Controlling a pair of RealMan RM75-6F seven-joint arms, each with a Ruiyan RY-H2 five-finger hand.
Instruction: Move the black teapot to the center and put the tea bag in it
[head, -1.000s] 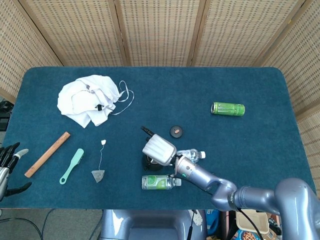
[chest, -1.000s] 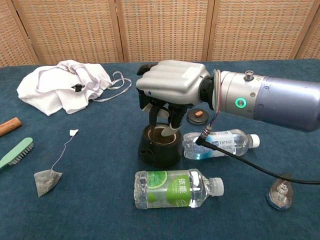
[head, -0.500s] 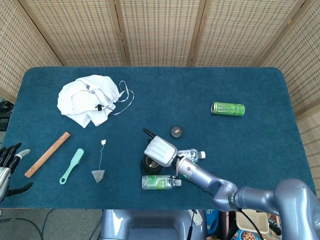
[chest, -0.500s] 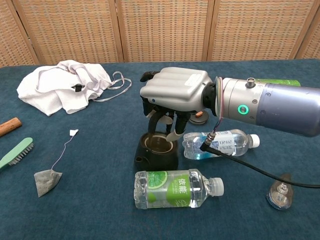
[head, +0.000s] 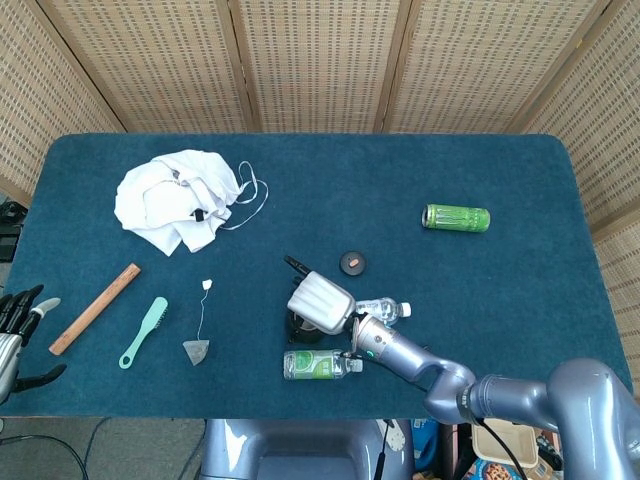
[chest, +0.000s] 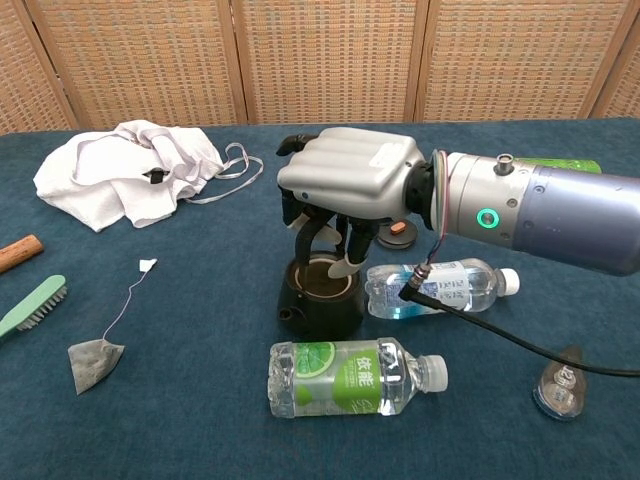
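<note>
- Right hand (chest: 350, 180) grips black teapot (chest: 322, 297) handle from above; its fingers hide the handle.
- Teapot sits just beside two lying water bottles (chest: 355, 378).
- Tea bag (chest: 93, 362) well apart.
- Left hand (head: 18, 330) at frame edge, cut off, fingers apart, empty.

Your right hand (chest: 348, 185) hangs palm-down at table center, fingers (chest: 345, 262) curled downward; your left hand (head: 18, 330) sits at the table's left edge, fingers spread apart.

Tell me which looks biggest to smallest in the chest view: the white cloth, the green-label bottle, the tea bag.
1. white cloth
2. green-label bottle, though it lies nearer the camera, so the gap is unsure
3. tea bag
</note>
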